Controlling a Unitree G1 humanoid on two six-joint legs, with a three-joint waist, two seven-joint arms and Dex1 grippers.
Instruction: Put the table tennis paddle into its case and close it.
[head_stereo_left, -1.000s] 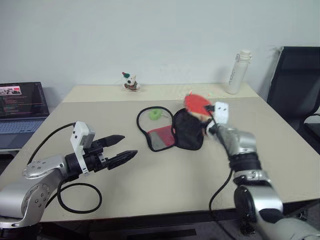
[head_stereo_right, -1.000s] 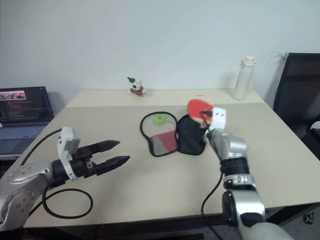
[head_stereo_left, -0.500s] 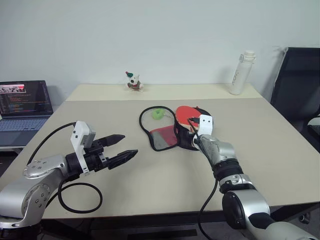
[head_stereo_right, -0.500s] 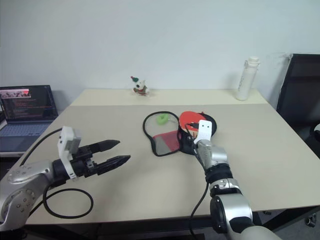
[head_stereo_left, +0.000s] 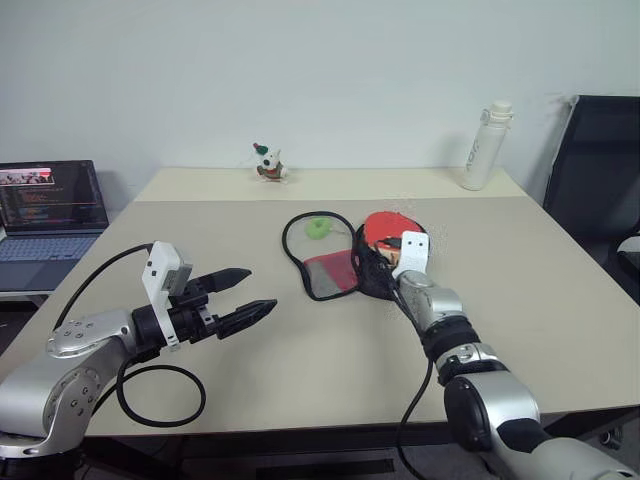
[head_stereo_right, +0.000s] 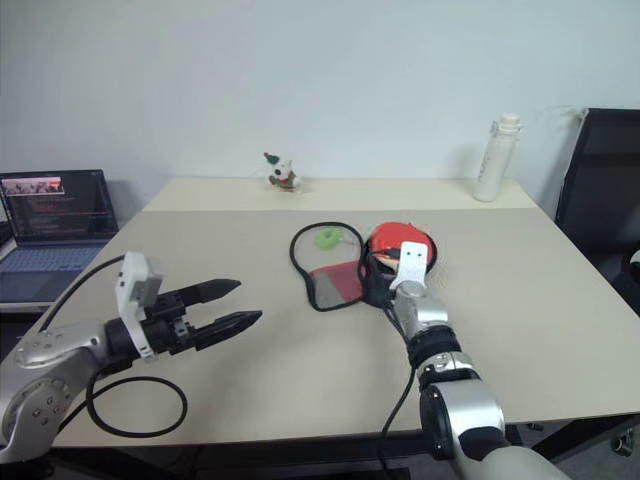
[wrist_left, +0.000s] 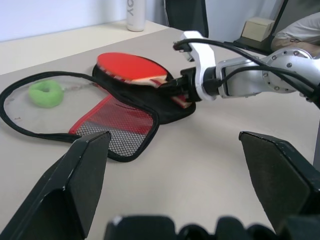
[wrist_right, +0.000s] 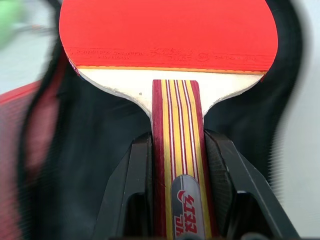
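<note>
Desk (head_stereo_left: 300, 370) bare in front of the left gripper (head_stereo_left: 255, 292), w/ open run across to the case (head_stereo_left: 335, 262), which lies unzipped mid-desk. Right gripper (wrist_left: 177, 90) w/ the table tennis paddle (wrist_left: 131, 68) sits over the case's right half, blocking that side. Green ring (head_stereo_left: 318, 228) inside the zip loop. Bottle (head_stereo_left: 485, 146) and figurine (head_stereo_left: 266, 163) at far edge, well apart. Black cable (head_stereo_left: 150, 385) loops near desk's front-left edge.

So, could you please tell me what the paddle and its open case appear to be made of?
The table tennis paddle: a matte red face, probably rubber, on pale wood, judging by the bare blade and striped handle. The case: soft black fabric, apparently woven, with a red panel under black mesh; it lies limp and creased on the table.
</note>
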